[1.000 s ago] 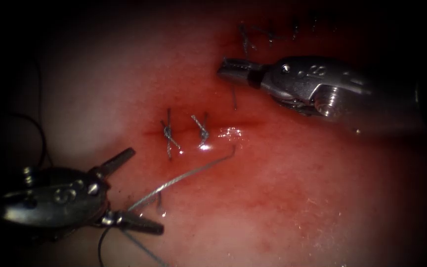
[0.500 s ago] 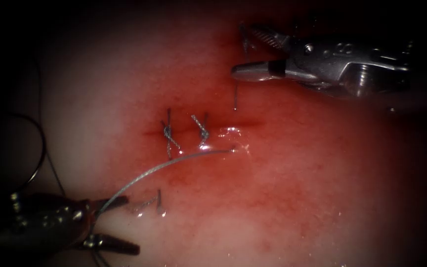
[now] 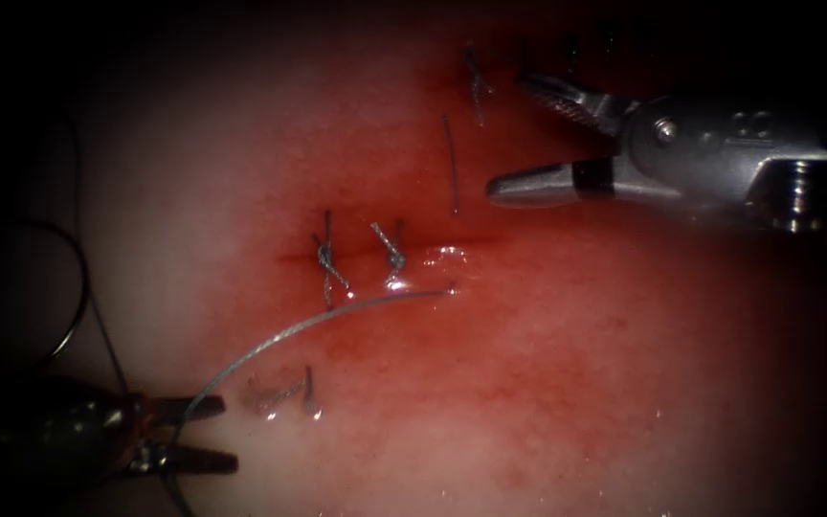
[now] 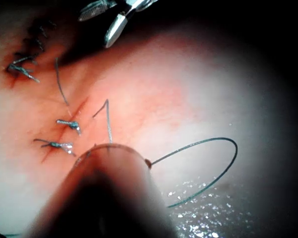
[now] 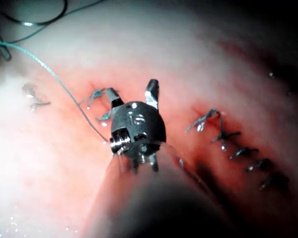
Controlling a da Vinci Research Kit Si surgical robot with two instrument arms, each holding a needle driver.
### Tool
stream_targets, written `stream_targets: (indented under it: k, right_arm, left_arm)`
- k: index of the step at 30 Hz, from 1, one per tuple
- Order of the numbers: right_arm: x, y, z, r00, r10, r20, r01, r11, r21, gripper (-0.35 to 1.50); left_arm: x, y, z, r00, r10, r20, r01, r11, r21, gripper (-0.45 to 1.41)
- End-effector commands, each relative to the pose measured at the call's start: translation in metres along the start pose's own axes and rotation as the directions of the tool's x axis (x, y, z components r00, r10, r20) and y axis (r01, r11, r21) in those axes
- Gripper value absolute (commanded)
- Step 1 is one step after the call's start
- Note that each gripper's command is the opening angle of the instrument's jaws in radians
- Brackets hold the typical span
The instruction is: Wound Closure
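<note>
The tissue (image 3: 576, 383) is being lit from above, wet with red fluid (image 3: 452, 257) around the cut (image 3: 476, 237). The right tool (image 3: 507, 136) is being held above the cut's right end with its jaws spread wide and nothing between them, probably so that it stays close to the short upright strand (image 3: 451, 163) rising from the cut. The left tool (image 3: 228, 434) is being kept low and far left, jaws parted. The thread (image 3: 289, 337) is being led between them in an arc from the cut; whether it is being pinched at their root cannot be told. Two knotted stitches (image 3: 324, 255) are being left along the cut, with cut ends of thread (image 3: 284, 391) below. A dark arc (image 3: 77, 287) is lying far left; needle or thread loop cannot be told. Stamped marks on both tools are not being read clearly.
</note>
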Motion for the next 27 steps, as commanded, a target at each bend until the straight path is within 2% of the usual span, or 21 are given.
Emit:
stream_targets:
  k: [1,3,4,5,7,10,11,12,13,14,20,23,25,27]
  right_arm:
    - [0.0003,-0.0004,0.0005,1.000,-0.023,-0.003,0.023,1.000,0.002,1.47]
    - [0.0005,-0.0004,0.0004,0.999,-0.039,-0.003,0.039,0.999,0.003,1.47]
    - [0.0007,-0.0005,0.0002,0.999,-0.044,-0.006,0.044,0.999,0.007,1.47]
    - [0.0008,-0.0005,0.0002,0.999,-0.049,-0.007,0.049,0.999,0.008,1.47]
    - [0.0009,-0.0006,0.0002,0.998,-0.067,-0.003,0.067,0.998,0.010,1.47]
    - [0.0010,-0.0007,0.0003,0.997,-0.073,0.003,0.073,0.997,0.015,1.47]
    - [0.0010,-0.0008,0.0003,0.995,-0.097,0.005,0.097,0.995,0.018,1.47]
    - [0.0010,-0.0009,0.0003,0.992,-0.128,0.004,0.128,0.992,0.022,1.47]
    - [0.0010,-0.0009,0.0003,0.992,-0.128,0.004,0.128,0.992,0.022,1.47]
    - [0.0010,-0.0014,0.0004,0.987,-0.161,0.004,0.160,0.986,0.044,1.48]
    - [0.0017,-0.0056,0.0010,0.949,-0.316,0.013,0.310,0.936,0.165,1.47]
    - [0.0025,-0.0071,0.0013,0.925,-0.381,0.009,0.372,0.909,0.187,1.45]
    - [0.0037,-0.0089,0.0014,0.886,-0.463,0.005,0.454,0.872,0.182,1.47]
    - [0.0043,-0.0098,0.0012,0.876,-0.482,0.017,0.470,0.861,0.193,1.47]
  left_arm:
    - [0.0002,-0.0001,0.0005,1.000,0.006,-0.005,-0.006,1.000,0.002,0.19]
    - [0.0001,-0.0002,0.0002,1.000,0.012,-0.011,-0.011,1.000,0.006,0.24]
    - [0.0001,-0.0004,-0.0002,1.000,0.017,-0.010,-0.016,1.000,0.017,0.42]
    - [0.0001,-0.0005,-0.0004,1.000,0.022,-0.010,-0.022,1.000,0.021,0.47]
    - [-0.0001,-0.0006,-0.0008,1.000,0.022,-0.011,-0.022,1.000,0.020,0.51]
    - [-0.0002,-0.0005,-0.0009,1.000,0.023,-0.010,-0.023,1.000,0.020,0.46]
    - [-0.0003,-0.0004,-0.0010,1.000,0.030,-0.010,-0.030,0.999,0.020,0.26]
    - [-0.0004,-0.0003,-0.0011,0.999,0.036,-0.008,-0.035,0.999,0.022,-0.03]
    - [-0.0004,-0.0003,-0.0011,0.999,0.036,-0.008,-0.035,0.999,0.022,-0.03]
    - [-0.0003,-0.0003,-0.0011,0.999,0.041,-0.008,-0.041,0.999,0.019,-0.45]
    - [0.0014,-0.0006,-0.0009,0.997,0.062,-0.056,-0.059,0.997,0.046,-0.45]
    - [0.0024,-0.0005,-0.0008,0.994,0.070,-0.081,-0.065,0.996,0.063,-0.45]
    - [0.0038,-0.0003,-0.0009,0.991,0.086,-0.103,-0.078,0.994,0.081,-0.45]
    - [0.0047,-0.0002,-0.0010,0.989,0.092,-0.115,-0.082,0.992,0.091,-0.45]
